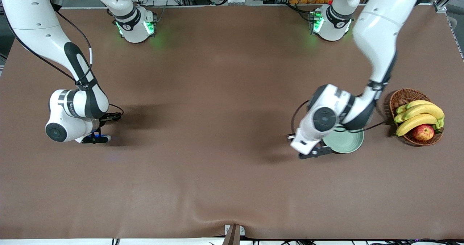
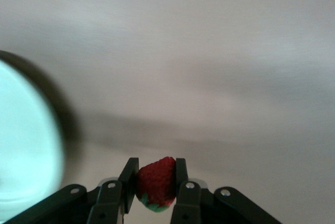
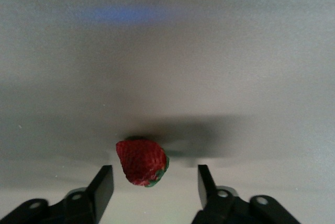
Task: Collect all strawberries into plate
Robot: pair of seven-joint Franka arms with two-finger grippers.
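My left gripper [image 1: 314,152] [image 2: 157,164] is shut on a small red strawberry [image 2: 157,182] with a green top, pinched between both fingers. It hangs low over the brown table, just beside the rim of the pale mint-green plate [image 1: 346,142] [image 2: 26,150], on the side toward the right arm's end. My right gripper [image 1: 99,139] [image 3: 154,169] is down at the table near the right arm's end. It stands open around a second strawberry [image 3: 140,162] that lies on the cloth, with a gap at each finger. The front view shows no strawberry; the hands hide them.
A brown wicker basket [image 1: 403,96] with bananas [image 1: 420,116] and a red-yellow apple [image 1: 423,132] stands beside the plate at the left arm's end. The left arm's forearm hangs over part of the plate.
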